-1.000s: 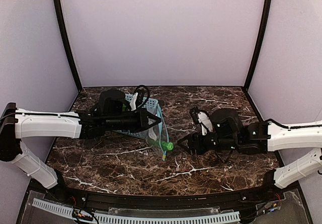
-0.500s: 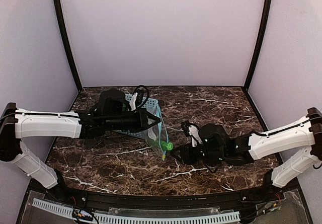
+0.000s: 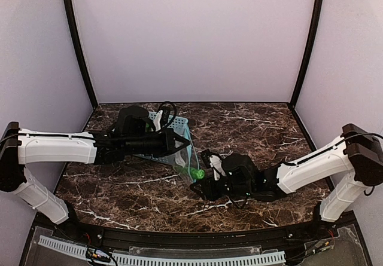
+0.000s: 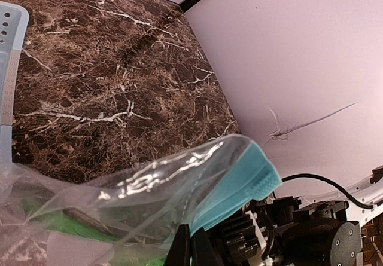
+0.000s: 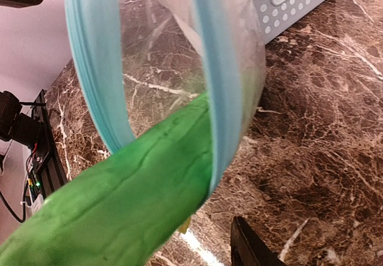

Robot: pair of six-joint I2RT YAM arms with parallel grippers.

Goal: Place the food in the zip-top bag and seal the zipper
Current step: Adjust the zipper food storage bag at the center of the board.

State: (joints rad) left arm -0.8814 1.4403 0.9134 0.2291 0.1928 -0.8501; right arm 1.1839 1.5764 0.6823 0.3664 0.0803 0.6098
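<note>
**A:** Which step is in hand?

**B:** Loading, I'd say. The left gripper [image 3: 181, 141] is pressed together on the mouth edge of the small clear crinkly zip-top bag [image 3: 187, 160]. The bag hangs from it just beside the light-blue slotted plastic basket [image 3: 175, 122].

**A:** Where's the food?

**B:** One long green plastic cucumber piece [image 5: 119, 200] sits partway through the mouth, ringed by the thin light-blue zipper strip [image 5: 96, 92]. Its outer end points at the right gripper [image 3: 200, 189].

**A:** Is that claw pinching it?

**B:** I cannot tell. Only one dark finger shows in its wrist view, near the cucumber.

**A:** And next?

**B:** Probably pushing the cucumber fully past the strip without tugging the bag out of the left pinch. Sealing is not yet possible while it sticks out
</note>
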